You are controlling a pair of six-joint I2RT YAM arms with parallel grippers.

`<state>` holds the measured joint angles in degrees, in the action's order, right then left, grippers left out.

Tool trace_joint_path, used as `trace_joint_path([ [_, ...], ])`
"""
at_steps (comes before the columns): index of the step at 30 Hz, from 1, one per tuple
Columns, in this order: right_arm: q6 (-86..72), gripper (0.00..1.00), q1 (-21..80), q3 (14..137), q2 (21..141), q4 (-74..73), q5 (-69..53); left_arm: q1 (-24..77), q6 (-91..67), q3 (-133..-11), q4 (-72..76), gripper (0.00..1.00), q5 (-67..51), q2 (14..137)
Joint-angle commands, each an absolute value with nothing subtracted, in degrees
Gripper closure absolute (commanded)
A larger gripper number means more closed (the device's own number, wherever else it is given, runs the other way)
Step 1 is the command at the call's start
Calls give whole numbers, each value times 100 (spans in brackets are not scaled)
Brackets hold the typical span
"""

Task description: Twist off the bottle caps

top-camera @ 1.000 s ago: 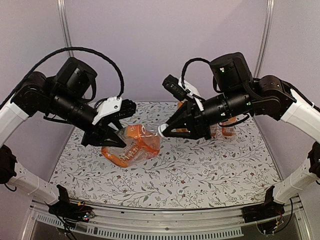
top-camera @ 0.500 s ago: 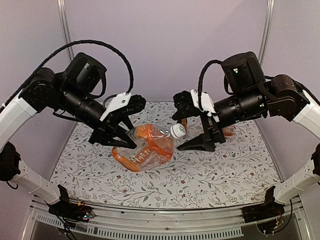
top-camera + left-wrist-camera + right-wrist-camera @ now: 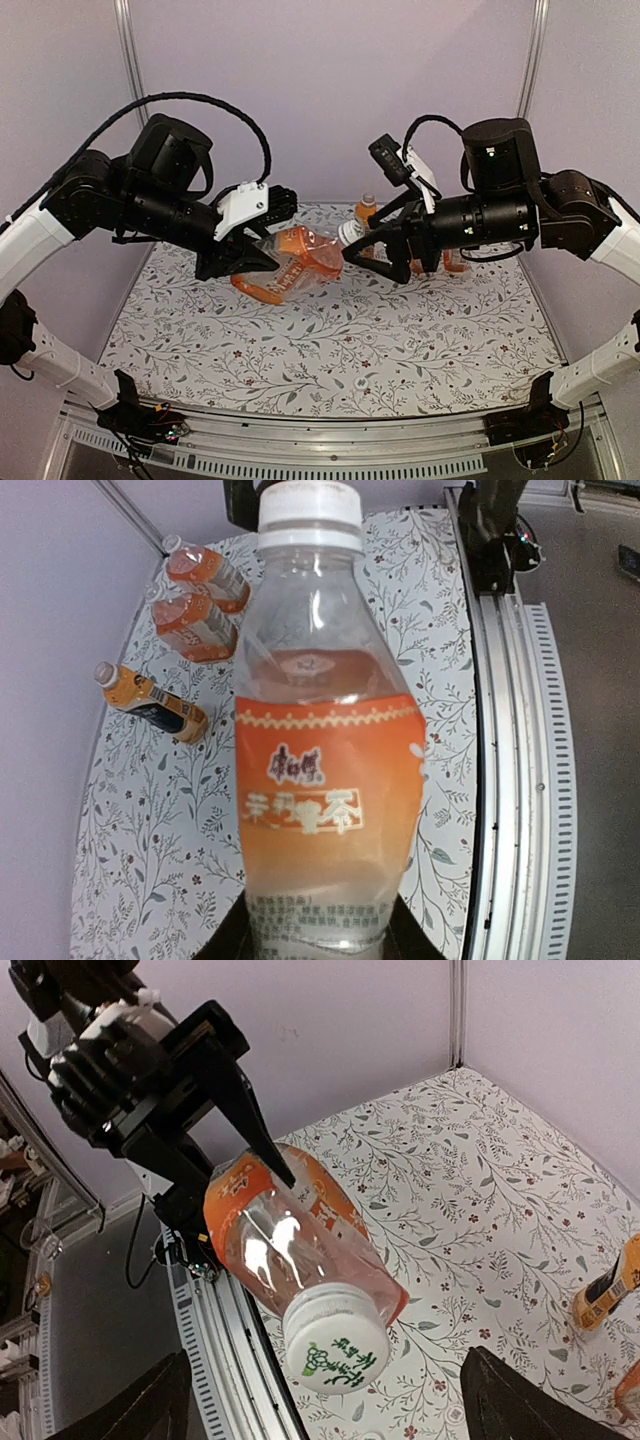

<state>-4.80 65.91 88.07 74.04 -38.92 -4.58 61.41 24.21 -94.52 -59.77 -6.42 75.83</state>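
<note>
1. My left claw [image 3: 252,262] is pinched tight on the base end of a squat clear plastic bottle with an orange label [image 3: 295,262]. One dark finger [image 3: 228,942] presses each side of it.
2. That bottle hangs in the air above the table, tipped nearly onto its side. Its neck points toward my right arm, and there is no liquid inside.
3. Its round white ribbed screw cap [image 3: 335,1350] sits on the neck. It has green print on its flat top.
4. My right claw [image 3: 358,247] is spread wide and grips nothing. The cap lies between its two black fingers [image 3: 510,1400]. In the right wrist view both fingers stand apart from it.
5. Farther out, two more squat orange-labelled bottles [image 3: 195,628] stand side by side near the back wall, behind my right arm.
6. Just beside them stands a slim clear bottle with a dark label [image 3: 155,705]. A white cap is on it.
7. Under everything lies a white tablecloth printed with grey leaves and small flowers [image 3: 330,350].
8. A ribbed metal rail [image 3: 330,440] runs along the table's near edge, where my two bases are bolted.
</note>
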Motion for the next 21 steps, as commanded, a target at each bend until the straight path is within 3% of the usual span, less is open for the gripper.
trace_joint_path([
  [1, -2745, 9, 6500, 8714, 7372, -3592, -253, 6270, 2662, -9164, -5544, 87, 203, 7411],
  [6, -3210, 22, 6499, 8613, 7357, -3469, 401, 6293, 2670, -9142, -5540, 87, 325, 7407],
  [12, -3120, 30, 6363, 8700, 7529, -3178, -352, 6306, 2741, -9062, -5512, 86, 357, 7399],
  [19, -3182, 55, 6208, 8737, 7719, -3088, -777, 6328, 2725, -9187, -5526, 86, 397, 7485],
  [21, -3187, 57, 6186, 8728, 7689, -3088, -773, 6328, 2724, -9193, -5525, 86, 382, 7481],
])
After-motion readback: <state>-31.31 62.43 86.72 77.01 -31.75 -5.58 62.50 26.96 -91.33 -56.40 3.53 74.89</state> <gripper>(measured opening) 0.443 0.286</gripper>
